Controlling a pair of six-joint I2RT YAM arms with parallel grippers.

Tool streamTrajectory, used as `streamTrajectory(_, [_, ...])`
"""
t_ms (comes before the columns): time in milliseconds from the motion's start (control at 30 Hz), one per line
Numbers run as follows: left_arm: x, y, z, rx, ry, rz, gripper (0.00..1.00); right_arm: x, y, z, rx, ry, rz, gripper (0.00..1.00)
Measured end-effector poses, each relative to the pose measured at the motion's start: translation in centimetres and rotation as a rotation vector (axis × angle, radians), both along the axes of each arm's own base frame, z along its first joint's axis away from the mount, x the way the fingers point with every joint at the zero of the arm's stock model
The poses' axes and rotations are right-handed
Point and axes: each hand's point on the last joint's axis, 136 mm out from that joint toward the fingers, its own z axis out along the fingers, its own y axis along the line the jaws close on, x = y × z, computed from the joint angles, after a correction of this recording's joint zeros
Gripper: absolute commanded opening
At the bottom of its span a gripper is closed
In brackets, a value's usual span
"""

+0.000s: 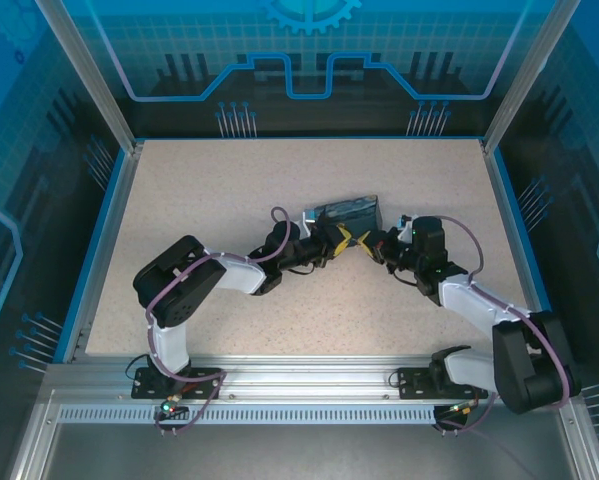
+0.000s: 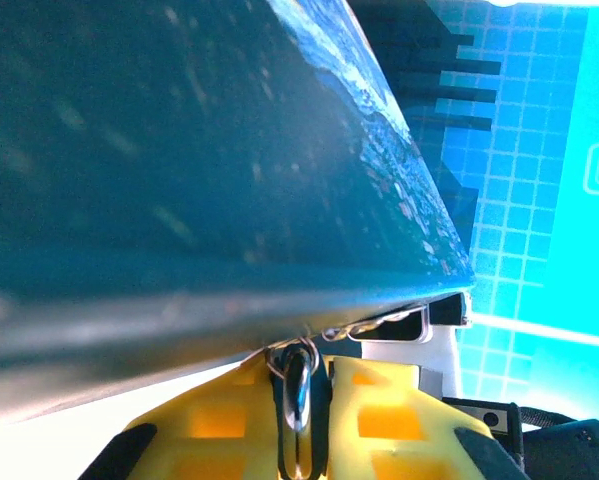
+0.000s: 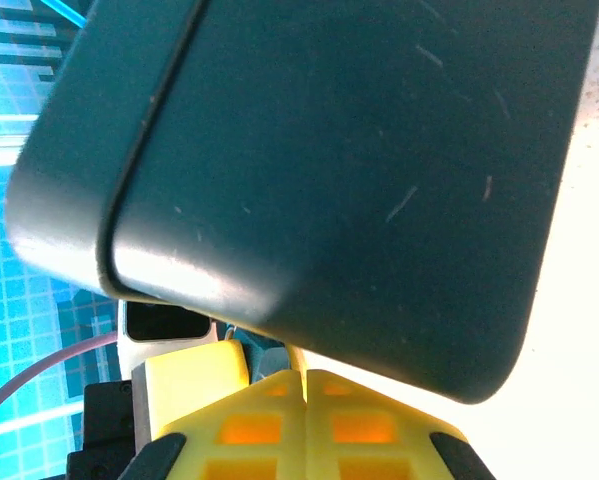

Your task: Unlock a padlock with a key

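Left claw (image 1: 335, 240) is nearly closed, pinching a thin metal loop, seemingly the padlock (image 2: 297, 395), just ahead beneath the painted box (image 1: 349, 212). Right claw (image 1: 371, 243) is closed tight; no key discernible. The padlock is likely light, stiff and slippery, best gripped by its body. Speckled beige bench (image 1: 229, 180), blue-panelled enclosure.

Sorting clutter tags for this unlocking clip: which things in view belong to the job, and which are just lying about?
Job: left tool, shut on a thin silvery metal loop (key or padlock, cannot tell); right tool, shut; dark-blue painted box, close by both tools.
Just about: speckled beige table.
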Motion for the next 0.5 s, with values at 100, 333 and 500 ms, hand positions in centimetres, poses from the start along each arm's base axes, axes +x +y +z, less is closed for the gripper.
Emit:
streamTrajectory(100, [-0.3,-0.2,0.3,-0.007,-0.01,-0.017,0.0,-0.4,-0.1,0.3,-0.002,0.005,-0.003,0.0])
streamTrajectory(333, [-0.8,-0.4,0.7,-0.033,-0.024,-0.031,0.0,-1.0,-0.3,0.9,0.003,0.003,-0.003,0.0])
streamTrajectory(500, [-1.6,-0.4,0.5,-0.059,-0.001,-0.035,0.0,-1.8,-0.3,0.6,0.006,0.004,0.012,0.0])
